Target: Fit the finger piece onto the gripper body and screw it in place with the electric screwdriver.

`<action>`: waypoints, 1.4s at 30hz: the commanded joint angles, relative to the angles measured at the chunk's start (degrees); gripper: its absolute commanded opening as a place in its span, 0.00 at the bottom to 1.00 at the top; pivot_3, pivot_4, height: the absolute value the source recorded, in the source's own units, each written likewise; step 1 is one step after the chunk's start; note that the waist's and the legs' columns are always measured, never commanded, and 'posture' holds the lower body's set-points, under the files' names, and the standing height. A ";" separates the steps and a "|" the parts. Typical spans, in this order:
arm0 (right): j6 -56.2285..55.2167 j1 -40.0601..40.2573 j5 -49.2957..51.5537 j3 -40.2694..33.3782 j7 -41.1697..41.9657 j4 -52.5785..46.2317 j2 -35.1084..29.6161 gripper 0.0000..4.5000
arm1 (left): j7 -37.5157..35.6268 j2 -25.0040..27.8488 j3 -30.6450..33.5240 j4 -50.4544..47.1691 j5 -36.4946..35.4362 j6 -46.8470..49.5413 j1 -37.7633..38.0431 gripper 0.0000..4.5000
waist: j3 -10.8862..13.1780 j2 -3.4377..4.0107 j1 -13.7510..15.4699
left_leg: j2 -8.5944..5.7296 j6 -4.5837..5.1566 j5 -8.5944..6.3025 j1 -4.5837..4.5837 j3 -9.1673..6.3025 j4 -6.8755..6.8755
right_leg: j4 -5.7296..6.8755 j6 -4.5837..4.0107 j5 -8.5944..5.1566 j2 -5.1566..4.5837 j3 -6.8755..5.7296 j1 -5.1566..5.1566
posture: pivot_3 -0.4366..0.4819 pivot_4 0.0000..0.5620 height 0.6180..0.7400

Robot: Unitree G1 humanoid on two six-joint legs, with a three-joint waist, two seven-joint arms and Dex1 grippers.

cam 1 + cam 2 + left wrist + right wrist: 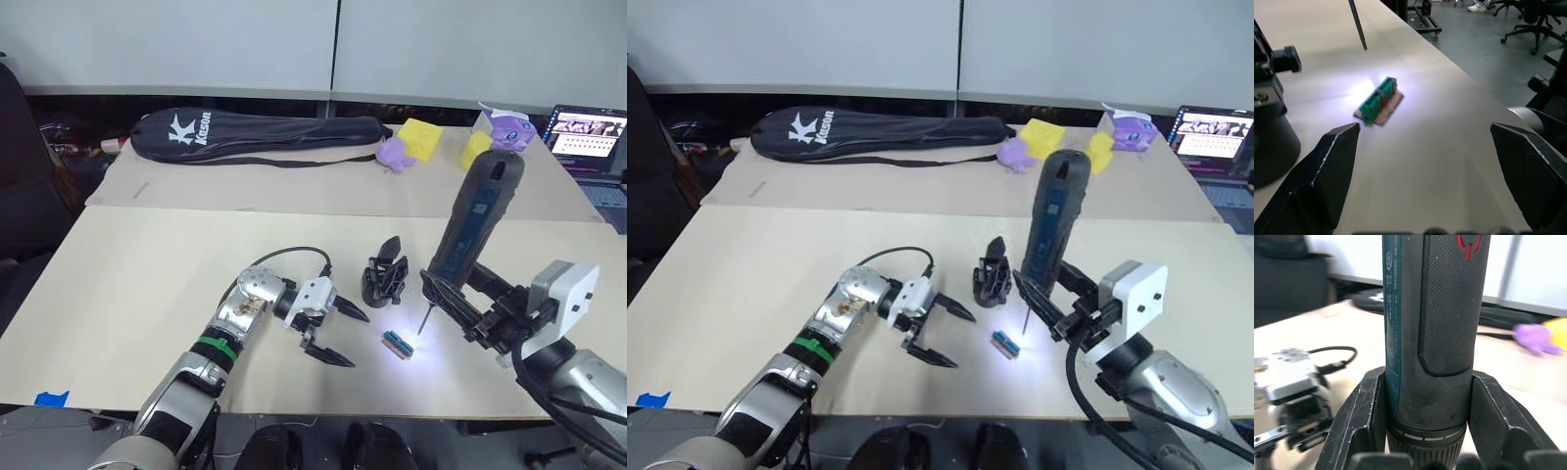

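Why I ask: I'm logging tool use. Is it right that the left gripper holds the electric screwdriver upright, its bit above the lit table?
Not quite: the right gripper holds the electric screwdriver, as the right eye view shows. The rest stands: it is upright, its bit above the lit table.

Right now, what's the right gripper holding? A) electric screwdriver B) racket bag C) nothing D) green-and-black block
A: the right gripper is clamped around the electric screwdriver, held upright with its bit pointing down at the table, just beside the small green block.
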 commanded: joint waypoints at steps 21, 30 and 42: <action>-7.75 -1.86 -6.40 6.70 2.82 -0.01 4.15 0.42 | 2.82 -4.69 -0.14 9.98 2.91 -4.06 -5.67 1.00 | 0.03 0.05 0.07 | 0.01 -0.01 0.01 0.03 0.00 0.00 | 0.01 -0.02 0.00 -0.01 0.05 -0.01 | 0.48 0.27 1.00; -7.93 -2.38 -7.25 7.58 3.20 0.81 4.44 0.42 | 2.99 -5.38 -0.02 11.67 3.26 -5.04 -6.73 1.00 | 0.03 0.05 0.11 | 0.01 -0.01 0.01 0.03 0.00 0.01 | 0.01 -0.03 0.01 -0.01 0.04 -0.01 | 0.48 0.27 1.00; -7.81 -2.25 -7.71 7.29 3.67 0.28 4.09 0.42 | 3.04 -5.81 0.42 12.47 3.53 -5.87 -7.25 1.00 | 0.03 0.05 0.09 | 0.00 -0.01 0.01 0.03 0.01 0.01 | 0.01 -0.03 0.01 -0.01 0.04 -0.01 | 0.48 0.27 1.00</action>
